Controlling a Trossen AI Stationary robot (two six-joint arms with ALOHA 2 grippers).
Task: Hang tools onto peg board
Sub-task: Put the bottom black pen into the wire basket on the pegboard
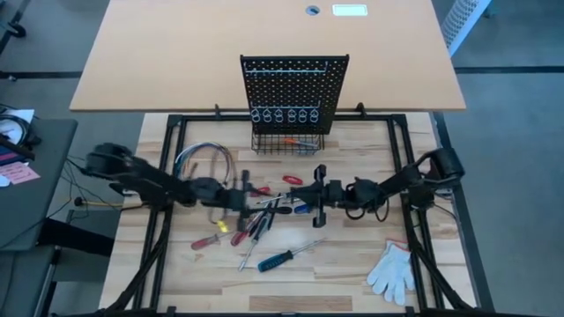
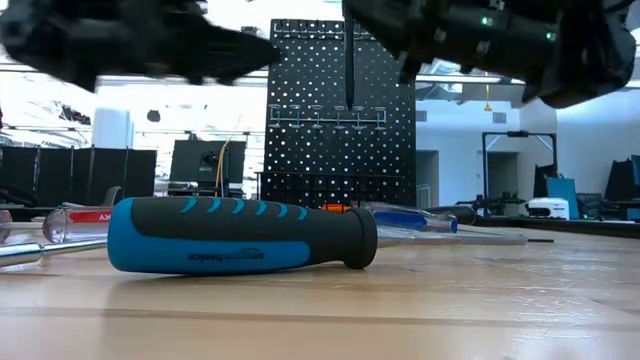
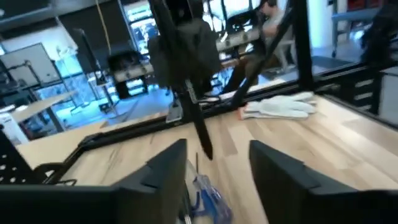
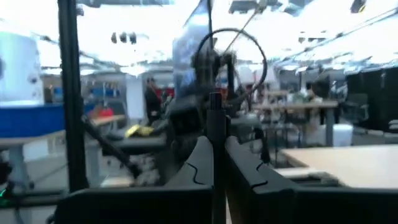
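The tools (image 1: 264, 224) lie scattered on the desk (image 1: 352, 264) in front of the peg board (image 1: 293, 91), which stands upright at the far middle of the desk with a row of ring holders (image 1: 282, 115) and a wire basket (image 1: 288, 141) at its base. The basket holds an orange-handled tool. Most of the tools sit in a loose pile in front of the peg board, a little to its left — red-handled screwdrivers (image 1: 208, 240), thin dark metal pieces, and a blue-handled screwdriver (image 1: 284, 257) lying nearest the desk's front edge. In the low view that blue-and-black handle (image 2: 240, 235) lies flat on the wood, with the peg board (image 2: 340, 110) upright behind it.

The right gripper (image 1: 319, 195) hovers over the desk in front of the peg board, just right of the pile, its jaws closed on a thin dark metal key (image 4: 216, 143) that stands upright between them — the low view shows this key (image 2: 349, 60) hanging point-down before the peg board. The left gripper (image 1: 240, 195) hangs over the pile, facing the right one; its jaws stand open with nothing between them, and its fingers (image 3: 158, 171) frame a blue-handled tool below.

A bundle of coloured wires (image 1: 204, 158) lies left of the peg board, and a white glove (image 1: 392, 271) lies far to the right of the pile, near the desk's front corner.
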